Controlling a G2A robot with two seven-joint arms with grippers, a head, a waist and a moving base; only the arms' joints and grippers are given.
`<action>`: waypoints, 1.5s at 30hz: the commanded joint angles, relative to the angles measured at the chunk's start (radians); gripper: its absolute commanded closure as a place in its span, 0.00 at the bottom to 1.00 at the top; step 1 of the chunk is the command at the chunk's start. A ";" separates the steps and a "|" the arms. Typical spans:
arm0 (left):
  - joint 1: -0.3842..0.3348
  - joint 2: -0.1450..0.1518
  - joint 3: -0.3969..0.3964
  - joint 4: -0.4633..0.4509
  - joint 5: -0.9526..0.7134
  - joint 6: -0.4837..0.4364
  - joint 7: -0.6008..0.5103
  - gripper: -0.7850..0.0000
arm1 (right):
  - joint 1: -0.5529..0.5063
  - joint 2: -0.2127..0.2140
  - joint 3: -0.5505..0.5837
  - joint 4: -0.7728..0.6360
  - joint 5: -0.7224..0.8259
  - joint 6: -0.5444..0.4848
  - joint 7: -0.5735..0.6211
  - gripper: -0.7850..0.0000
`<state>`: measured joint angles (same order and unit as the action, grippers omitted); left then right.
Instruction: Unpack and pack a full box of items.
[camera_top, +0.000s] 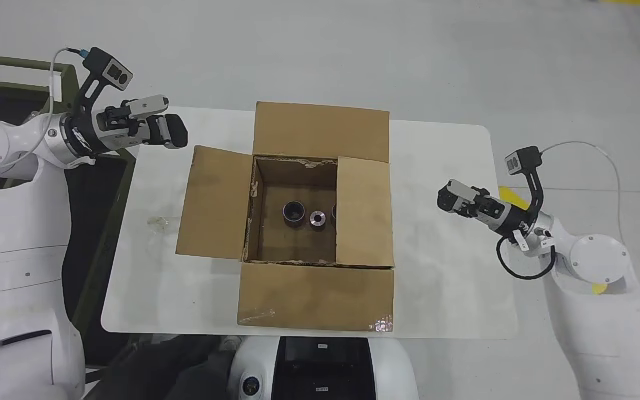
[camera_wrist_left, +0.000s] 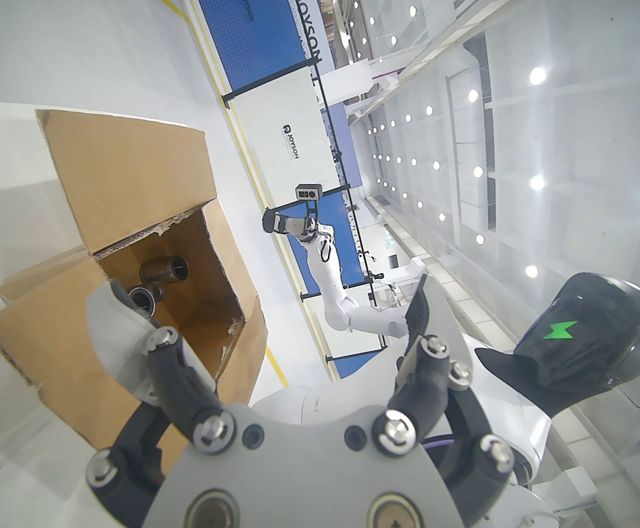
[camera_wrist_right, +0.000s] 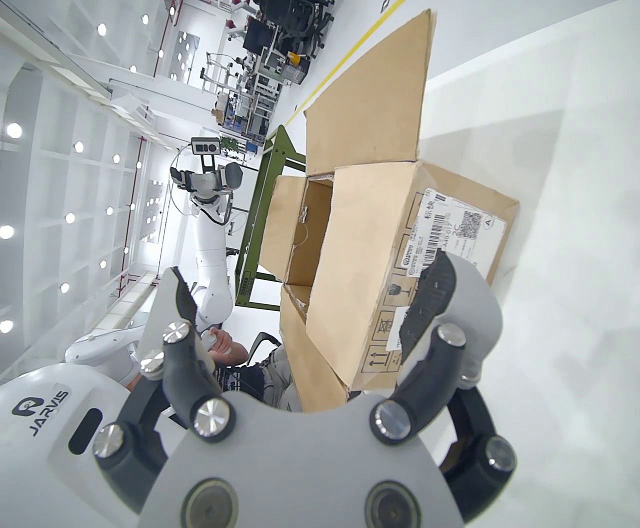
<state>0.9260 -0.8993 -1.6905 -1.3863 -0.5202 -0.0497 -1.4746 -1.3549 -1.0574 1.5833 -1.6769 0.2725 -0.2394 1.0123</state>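
Overhead, the box sits open on the surface, two dark cylinders on its floor; the left tool and right tool flank it. From the left wrist, that tool gapes wide, empty; the cylinders look heavy, rigid and slick, best pinched across the barrel. From the right wrist, the tool is equally spread and empty; a flap hides the box's contents.

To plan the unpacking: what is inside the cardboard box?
A dark cylinder and a smaller metal cylinder lie on the floor of the box. A raised flap hides the rest.
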 joint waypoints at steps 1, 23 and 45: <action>0.000 0.000 0.000 0.000 0.000 0.000 0.000 0.00 | 0.000 0.000 0.000 0.000 0.000 0.000 0.000 0.00; 0.150 0.021 0.031 0.130 0.123 -0.193 0.031 0.00 | 0.000 0.000 0.000 0.000 0.000 0.000 0.000 0.00; 0.015 0.042 0.269 0.144 -0.229 -0.156 -0.061 0.00 | 0.000 0.000 0.000 0.000 0.000 0.000 0.000 0.00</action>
<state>0.9443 -0.8603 -1.4307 -1.2338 -0.7389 -0.2109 -1.5359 -1.3549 -1.0574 1.5833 -1.6769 0.2725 -0.2394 1.0123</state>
